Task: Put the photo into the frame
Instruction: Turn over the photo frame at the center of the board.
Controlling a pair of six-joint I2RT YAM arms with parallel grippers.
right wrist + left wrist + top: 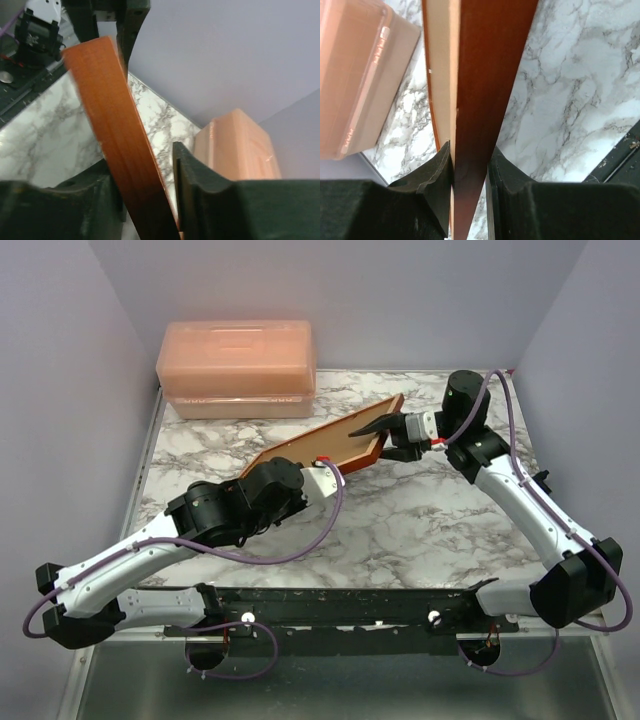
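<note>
Behind the tilted frame [322, 440], a pink lidded box [238, 368].

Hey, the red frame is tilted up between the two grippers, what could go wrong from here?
1. The left gripper pinches only a narrow border of the frame at one end, so the tilted frame might twist or slip.
2. The right gripper straddles the far end with a gap at one finger; closing off-centre may skew it.
3. The orange box sits near the far corner; a swing might hit it.
</note>
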